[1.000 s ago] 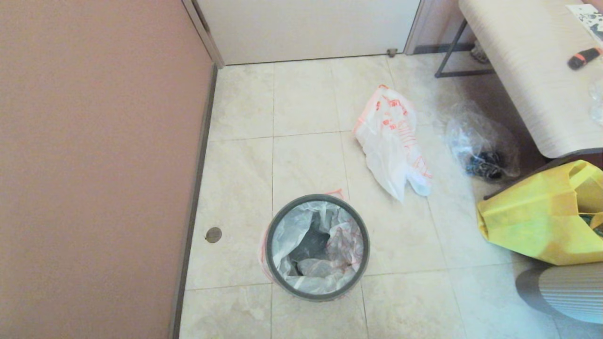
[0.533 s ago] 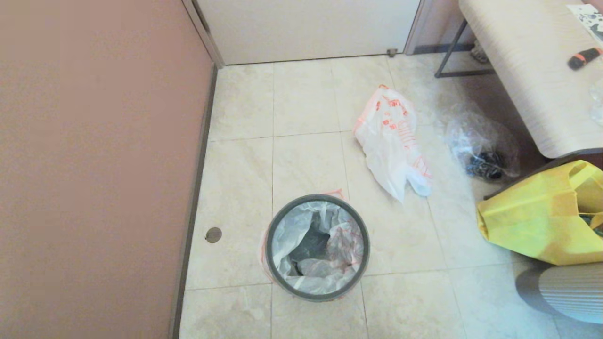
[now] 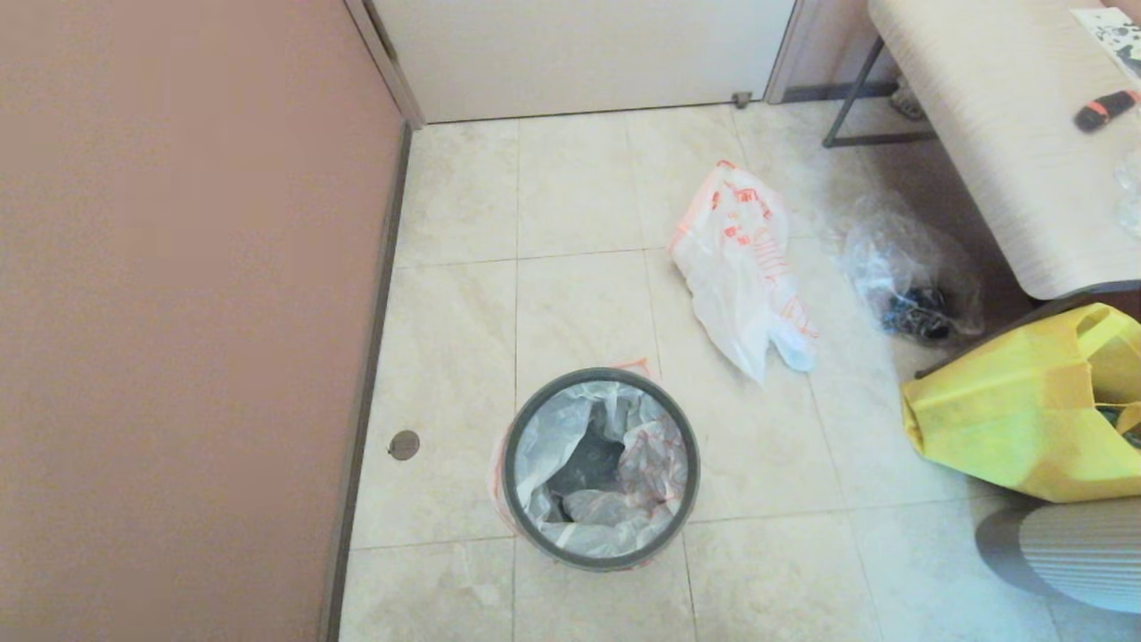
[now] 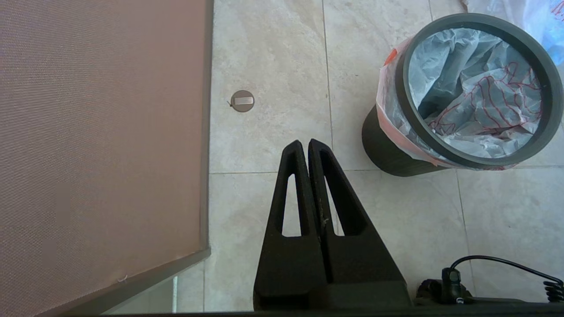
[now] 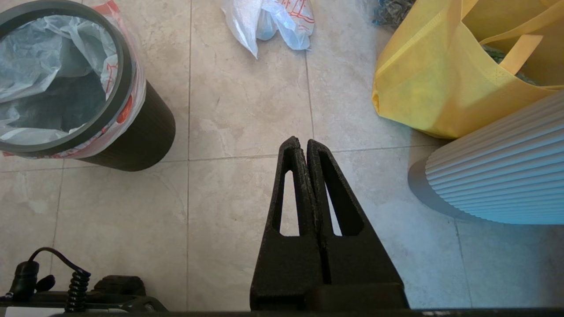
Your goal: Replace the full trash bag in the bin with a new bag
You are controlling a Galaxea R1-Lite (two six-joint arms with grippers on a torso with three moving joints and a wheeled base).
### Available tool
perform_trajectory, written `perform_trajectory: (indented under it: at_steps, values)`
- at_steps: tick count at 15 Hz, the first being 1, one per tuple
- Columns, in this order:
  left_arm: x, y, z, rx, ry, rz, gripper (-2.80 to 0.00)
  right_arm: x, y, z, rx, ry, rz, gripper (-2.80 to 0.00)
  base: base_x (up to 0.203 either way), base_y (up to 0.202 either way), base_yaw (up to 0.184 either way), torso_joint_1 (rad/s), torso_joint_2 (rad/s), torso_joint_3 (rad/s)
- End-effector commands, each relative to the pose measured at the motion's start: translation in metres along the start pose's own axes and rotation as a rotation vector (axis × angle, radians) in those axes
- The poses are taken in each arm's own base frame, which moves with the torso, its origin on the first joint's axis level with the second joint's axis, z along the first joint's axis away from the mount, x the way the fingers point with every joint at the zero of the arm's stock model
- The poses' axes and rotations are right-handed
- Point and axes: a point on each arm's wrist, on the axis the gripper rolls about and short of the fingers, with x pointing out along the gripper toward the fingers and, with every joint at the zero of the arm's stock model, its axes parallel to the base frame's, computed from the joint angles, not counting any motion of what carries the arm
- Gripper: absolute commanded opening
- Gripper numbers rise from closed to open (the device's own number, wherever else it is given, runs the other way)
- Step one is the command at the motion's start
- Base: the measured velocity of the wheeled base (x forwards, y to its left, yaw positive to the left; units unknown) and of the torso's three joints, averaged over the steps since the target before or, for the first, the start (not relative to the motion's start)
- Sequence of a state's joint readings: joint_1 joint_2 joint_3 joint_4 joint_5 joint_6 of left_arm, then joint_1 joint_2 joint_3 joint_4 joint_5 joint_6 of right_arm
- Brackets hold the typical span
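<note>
The black bin (image 3: 508,517) stands on the tiled floor, a dark grey hoop (image 3: 526,419) on its rim. The full trash bag (image 3: 624,464) lines it, translucent white with orange-red print, dark trash inside. The new bag (image 3: 740,276) lies limp on the floor behind and to the right of the bin. In the left wrist view the bin (image 4: 387,149) is off to one side of my left gripper (image 4: 305,143), which is shut and empty over bare tiles. My right gripper (image 5: 303,141) is shut and empty too, between the bin (image 5: 141,132) and a yellow bag. Neither arm shows in the head view.
A pinkish wall (image 3: 178,312) runs along the left, a door (image 3: 579,53) at the back. A clear crinkled bag of dark items (image 3: 909,267), a yellow fabric bag (image 3: 1007,410), a bench (image 3: 998,134) and a ribbed white object (image 3: 1070,553) crowd the right. A small round floor cap (image 3: 404,444) sits near the wall.
</note>
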State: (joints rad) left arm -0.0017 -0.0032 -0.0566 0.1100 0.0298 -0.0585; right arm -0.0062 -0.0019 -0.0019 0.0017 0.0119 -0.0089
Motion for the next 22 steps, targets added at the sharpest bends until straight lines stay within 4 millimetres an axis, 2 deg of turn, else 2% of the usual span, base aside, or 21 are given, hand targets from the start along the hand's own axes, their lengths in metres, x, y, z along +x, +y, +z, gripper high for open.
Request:
perform_trajectory:
  at_steps: [1, 22]
  values:
    - [0.0002, 0.0000, 0.0001, -0.001, 0.003, 0.001, -2.80, 0.0003, 0.0001, 0.0002, 0.000, 0.002, 0.003, -2.80, 0.000, 0.000, 0.000, 0.000, 0.00, 0.000]
    - [0.0002, 0.0000, 0.0001, -0.001, 0.003, 0.001, -2.80, 0.0003, 0.0000, 0.0002, 0.001, 0.002, 0.000, -2.80, 0.000, 0.000, 0.000, 0.000, 0.00, 0.000]
